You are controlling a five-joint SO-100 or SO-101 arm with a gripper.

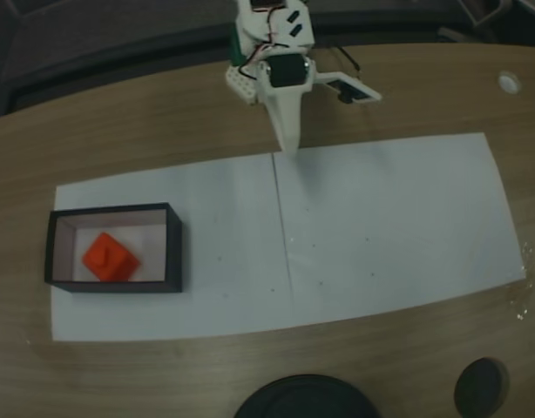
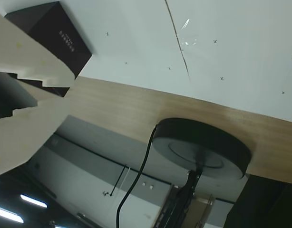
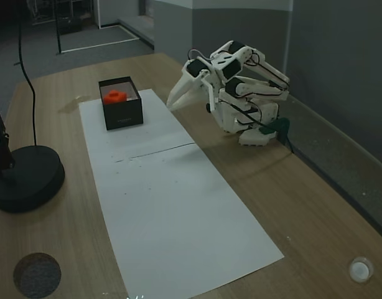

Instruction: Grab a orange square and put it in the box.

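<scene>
Black-walled box (image 1: 115, 249) — white inside, bright orange square (image 1: 110, 258) tilted within

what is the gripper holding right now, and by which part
Nothing. The gripper is folded back near the arm's base with nothing between its jaws, and the orange square lies inside the box.

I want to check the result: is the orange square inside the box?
Inside. The orange square lies on the white floor of the box, enclosed by its black walls.
</scene>
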